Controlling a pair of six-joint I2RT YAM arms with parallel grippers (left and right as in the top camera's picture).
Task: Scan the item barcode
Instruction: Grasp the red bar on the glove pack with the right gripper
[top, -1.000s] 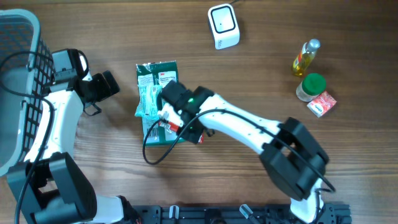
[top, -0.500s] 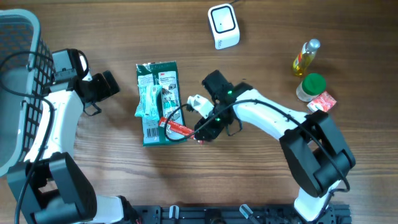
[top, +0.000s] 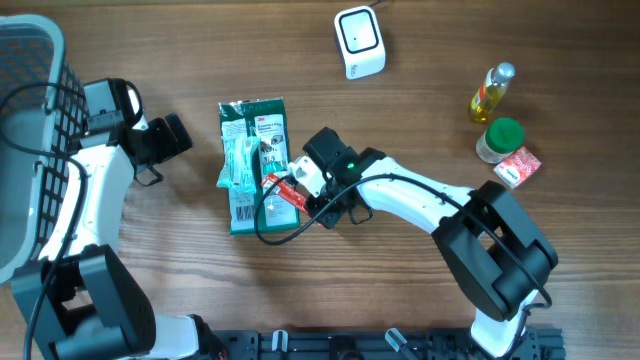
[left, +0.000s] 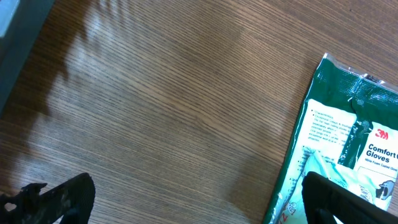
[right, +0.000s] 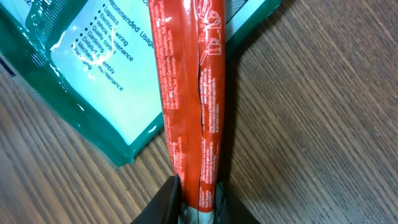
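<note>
1. Wood-grain table (top: 430, 70) filled the overhead view. At its far left edge stood a grey basket (top: 40, 40), only partly in frame, and what it held could not be told.
2. Just right of the basket, the left gripper (top: 170, 138) hung over bare wood with its fingers spread wide, touching nothing.
3. Next lay a green 3M Comfort Gloves pack (top: 250, 150), flat on the table.
4. A red sachet (top: 281, 191) lay across that pack's lower right corner, overlapping its edge. The right gripper (right: 198, 208) was pinched on the sachet's near end, a finger on each side.
5. Further right and well apart from the sachet, near the table's far edge, sat the white barcode scanner (top: 359, 40).
6. At the far right stood a small bottle of yellow liquid (top: 492, 92), then a green-lidded jar (top: 501, 138) with a small red box (top: 517, 167) just beside it.
</note>
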